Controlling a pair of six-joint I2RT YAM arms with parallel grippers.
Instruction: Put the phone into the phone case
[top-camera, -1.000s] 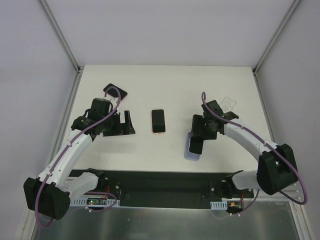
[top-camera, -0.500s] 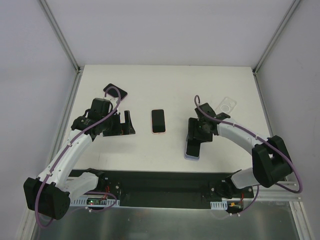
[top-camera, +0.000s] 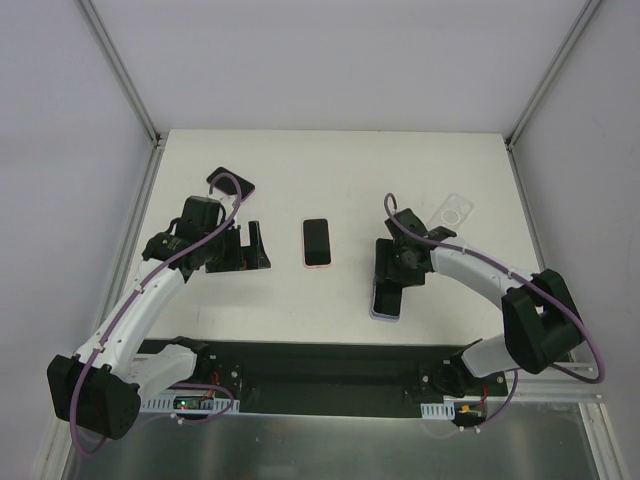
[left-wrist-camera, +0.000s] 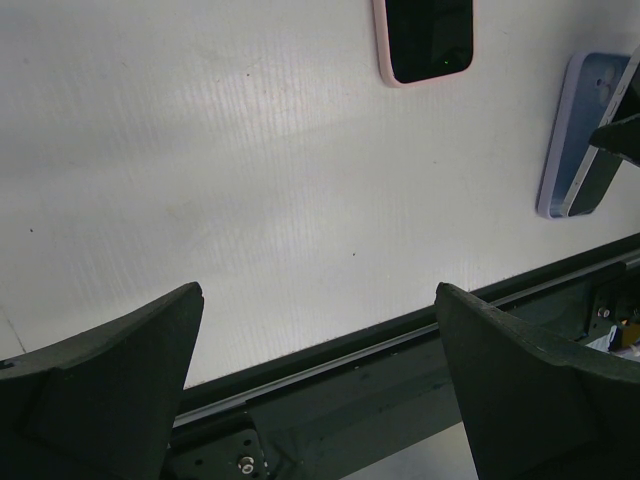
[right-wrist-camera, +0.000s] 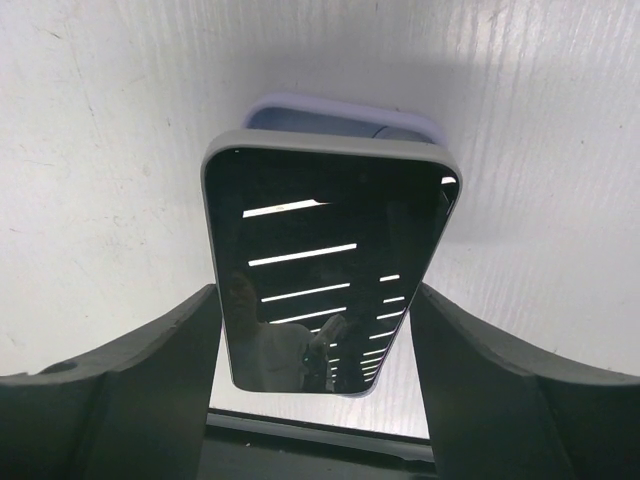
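Phone (right-wrist-camera: 325, 270), clamped across its long edges by the right gripper (right-wrist-camera: 315, 295), lies just above the lavender phone case (right-wrist-camera: 340, 118) near the table's front right, long axes parallel. The left gripper (left-wrist-camera: 317, 300), spread wide and empty, stands well apart.

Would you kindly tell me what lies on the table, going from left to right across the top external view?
A black flat item → pink phone → lavender case → clear case.

Lab: white-walled enclosure (top-camera: 330, 60), bare table (top-camera: 330, 170)
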